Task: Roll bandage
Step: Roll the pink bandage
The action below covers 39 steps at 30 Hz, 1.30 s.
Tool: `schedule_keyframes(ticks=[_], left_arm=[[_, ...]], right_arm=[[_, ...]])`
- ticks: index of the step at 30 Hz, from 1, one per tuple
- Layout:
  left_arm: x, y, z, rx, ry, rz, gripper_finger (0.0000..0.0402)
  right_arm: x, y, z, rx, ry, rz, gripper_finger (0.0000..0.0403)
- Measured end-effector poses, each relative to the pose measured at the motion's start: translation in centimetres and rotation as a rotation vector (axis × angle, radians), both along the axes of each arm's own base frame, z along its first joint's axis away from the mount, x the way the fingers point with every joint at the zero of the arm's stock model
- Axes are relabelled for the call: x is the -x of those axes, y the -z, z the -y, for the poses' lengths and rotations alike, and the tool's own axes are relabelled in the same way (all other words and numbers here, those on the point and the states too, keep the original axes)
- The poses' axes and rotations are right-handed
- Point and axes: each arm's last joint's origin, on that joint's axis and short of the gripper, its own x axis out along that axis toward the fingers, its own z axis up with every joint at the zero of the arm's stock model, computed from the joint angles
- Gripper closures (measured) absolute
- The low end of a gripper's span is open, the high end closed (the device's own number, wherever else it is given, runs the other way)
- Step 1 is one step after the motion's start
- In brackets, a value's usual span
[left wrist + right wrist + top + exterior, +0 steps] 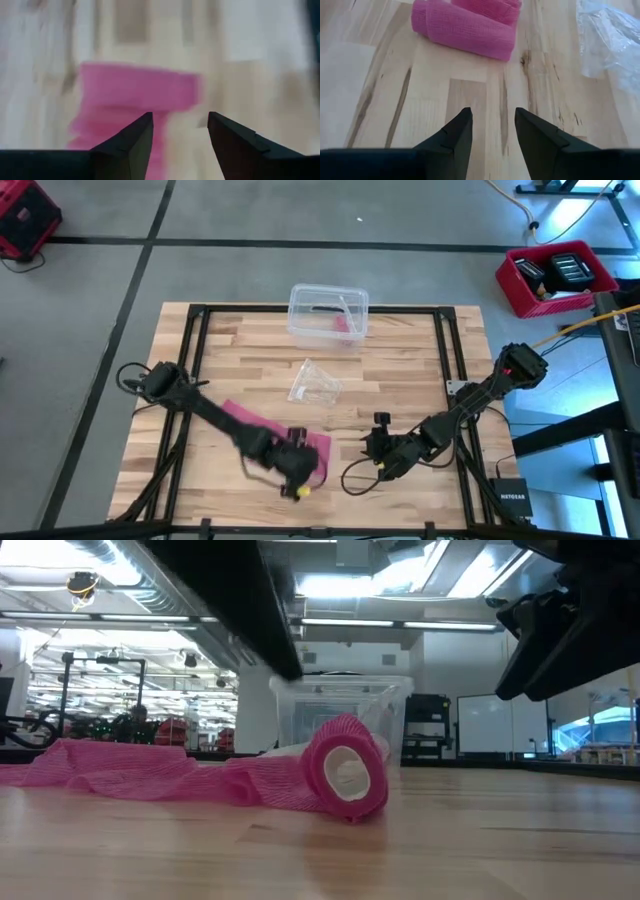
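The bandage, part-rolled well away from the clear box with a loose tail left, lies free below the left gripper, jaws apart and empty; the right gripper waits beside it, likewise parted; re-gripping the roll seems next.

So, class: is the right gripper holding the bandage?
No: in the right wrist view the right gripper is open over bare wood, with the bandage lying apart ahead.

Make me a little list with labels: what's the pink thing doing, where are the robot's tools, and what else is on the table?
bandage: partly rolled, loose tail lying flat on the table
left tool: open, empty, just above the bandage
right tool: open, empty, over bare wood beside the roll
box: clear, at the table's far edge
wrapper: clear plastic, mid-table
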Motion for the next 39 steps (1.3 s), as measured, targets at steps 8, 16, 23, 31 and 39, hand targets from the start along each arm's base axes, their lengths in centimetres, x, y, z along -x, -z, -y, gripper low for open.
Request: schedule_keyframes(ticks=[8,16,23,31,39], left_arm=[[1.4,0.0,5.4,-0.141,-0.014,0.264,0.0246],[-0.8,3.0,7.9,-0.102,-0.051,0.354,0.0266],[-0.7,5.2,6.7,-0.259,-0.091,0.170,0.0282],[-1.0,5.6,5.5,-0.296,-0.109,0.130,0.0290],[-1.4,6.1,4.5,-0.291,-0.130,0.121,0.0290]], right_arm=[[0.0,0.0,0.0,-0.011,0.004,0.002,0.0251],[0.0,0.0,-0.3,-0.095,0.002,-0.029,0.0251],[0.2,0.0,-0.4,-0.108,-0.009,-0.039,0.0251],[0.1,0.0,-0.3,-0.062,-0.004,-0.018,0.0251],[0.1,0.0,-0.3,-0.053,0.000,-0.013,0.0251]])
